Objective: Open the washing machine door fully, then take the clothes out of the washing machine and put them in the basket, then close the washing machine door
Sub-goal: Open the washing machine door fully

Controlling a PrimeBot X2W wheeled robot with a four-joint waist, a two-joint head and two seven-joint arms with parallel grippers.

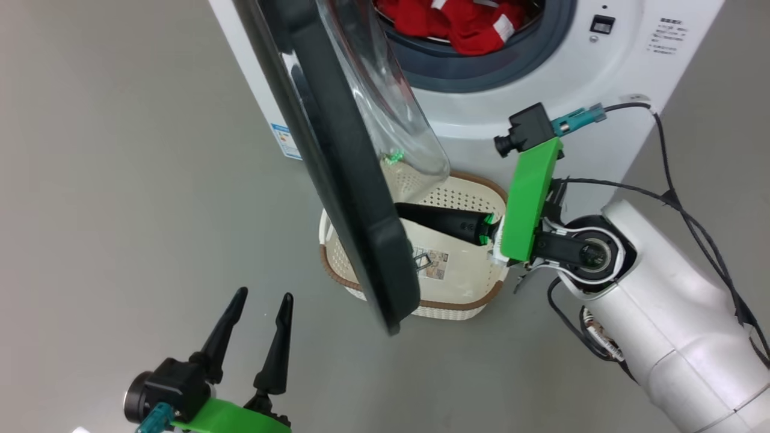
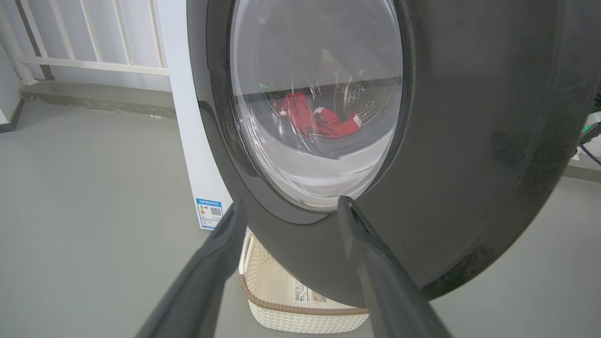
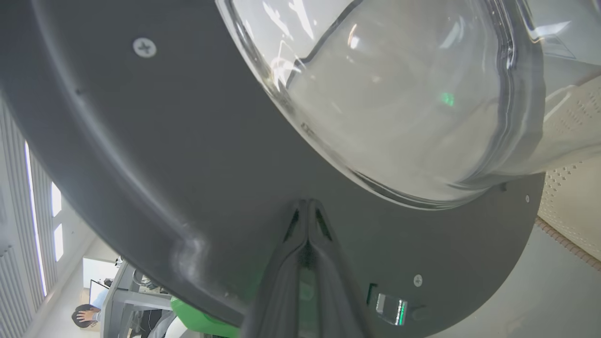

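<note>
Black-rimmed washing machine door point(image 1: 355, 198) is seen open over the basket point(image 1: 463, 193). Against its inner face the right gripper point(image 3: 307, 205) is set, fingers pressed together. The left gripper point(image 1: 264, 296) is held spread, empty.

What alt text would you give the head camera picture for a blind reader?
The washing machine door stands part open, the shut right claw against its inner face, above a cream basket. Red clothes lie in the washing machine; the open left claw hovers lower left.
</note>
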